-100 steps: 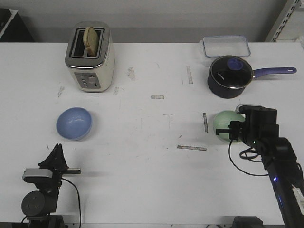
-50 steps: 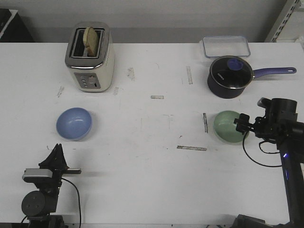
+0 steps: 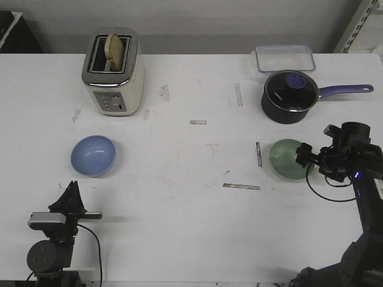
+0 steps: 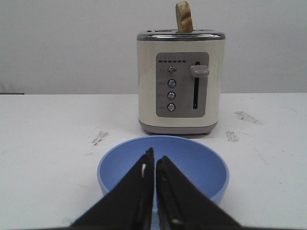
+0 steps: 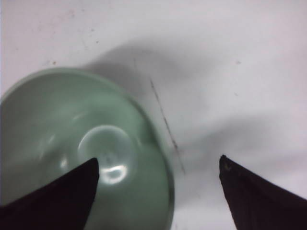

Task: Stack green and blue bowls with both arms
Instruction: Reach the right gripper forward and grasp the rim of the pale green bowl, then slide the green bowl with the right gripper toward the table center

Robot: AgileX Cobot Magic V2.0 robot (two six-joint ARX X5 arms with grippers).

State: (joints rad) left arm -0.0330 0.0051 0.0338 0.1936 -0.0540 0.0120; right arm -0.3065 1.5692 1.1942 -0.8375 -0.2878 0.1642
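Note:
The periwinkle blue bowl (image 3: 93, 155) sits at the left of the table. In the left wrist view the blue bowl (image 4: 192, 165) lies just beyond my fingertips. My left gripper (image 3: 72, 188) (image 4: 154, 157) is shut and empty, low near the front edge, pointing at the bowl. The mint green bowl (image 3: 285, 159) (image 5: 72, 124) sits at the right. My right gripper (image 3: 303, 156) (image 5: 157, 163) is open wide at its right rim. One finger is over the bowl's inside, the other outside over the table. It holds nothing.
A cream toaster (image 3: 114, 73) (image 4: 180, 86) with a bread slice stands at the back left, behind the blue bowl. A dark navy saucepan (image 3: 289, 95) with a long handle and a clear container (image 3: 285, 58) stand behind the green bowl. Tape marks dot the table.
My right arm swung from over the green bowl out to its right side, then edged back towards its rim, jaws open. The left arm and both bowls have not moved.

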